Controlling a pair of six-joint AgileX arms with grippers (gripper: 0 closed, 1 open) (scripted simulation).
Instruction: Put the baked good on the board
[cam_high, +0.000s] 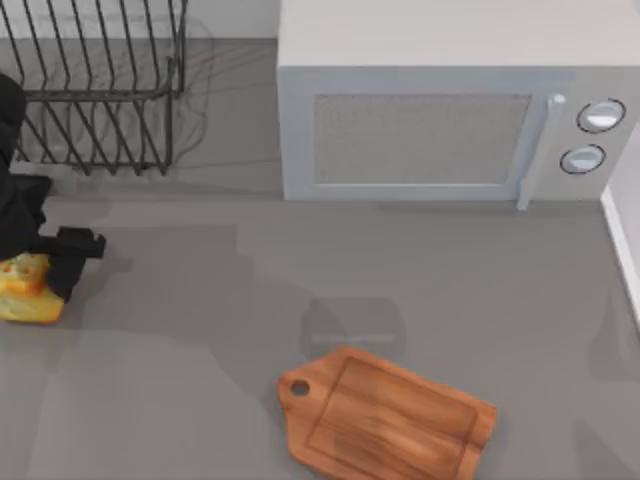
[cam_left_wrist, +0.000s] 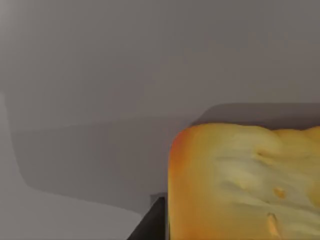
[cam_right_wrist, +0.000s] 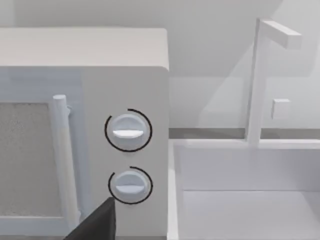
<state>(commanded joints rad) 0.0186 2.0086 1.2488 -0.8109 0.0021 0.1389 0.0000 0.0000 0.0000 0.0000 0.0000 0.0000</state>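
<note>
Baked good (cam_high: 27, 290) at counter's (cam_high: 200, 400) far left, left hand (cam_high: 48, 272) on it, grip unclear; board (cam_high: 385, 420) well apart.

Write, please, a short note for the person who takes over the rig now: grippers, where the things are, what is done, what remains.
Left gripper: at the table's far left edge, right at the baked good; the left wrist view shows the bread close up, but whether the fingers are closed on it cannot be told.
Right gripper: a dark fingertip shows in the right wrist view, facing the microwave dials and a sink; idle.
The board lies at the near centre of the table, bare.
Done: left arm has reached the bread.
Left: secure the grasp, carry the bread rightward, set it on the board.
</note>
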